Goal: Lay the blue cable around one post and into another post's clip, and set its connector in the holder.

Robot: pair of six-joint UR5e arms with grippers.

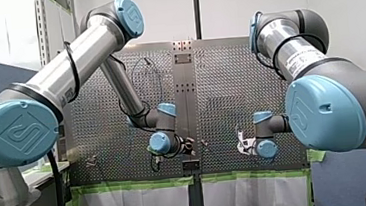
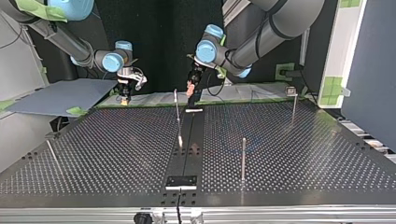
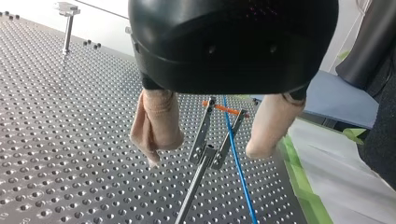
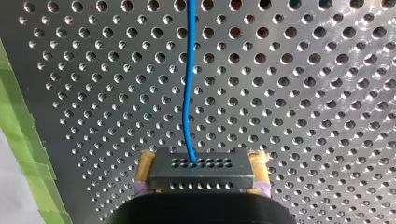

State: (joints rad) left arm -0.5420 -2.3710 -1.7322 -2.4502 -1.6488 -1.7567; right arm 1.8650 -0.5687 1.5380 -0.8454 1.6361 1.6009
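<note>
In the right wrist view my right gripper point(image 4: 201, 176) is shut with its yellow pads on a dark grey connector block point(image 4: 198, 164). The blue cable point(image 4: 188, 79) runs out of the block, away over the perforated plate. In the left wrist view my left gripper point(image 3: 204, 157) is open, beige pads point(image 3: 156, 126) spread wide. Between them stand a metal post's forked clip point(image 3: 208, 140) and the blue cable point(image 3: 238, 163), which passes beside the fork. In the top view my left gripper point(image 2: 191, 91) hangs over the table's middle strip and my right gripper point(image 2: 125, 94) at the far left edge.
Thin posts stand on the table in the top view: a clip post point(image 2: 177, 114) at the middle, one post point(image 2: 243, 158) nearer the camera, one with a head point(image 2: 293, 100) at the right. A dark block point(image 2: 182, 181) sits on the near edge. Green tape point(image 3: 299, 182) lines the table's rim.
</note>
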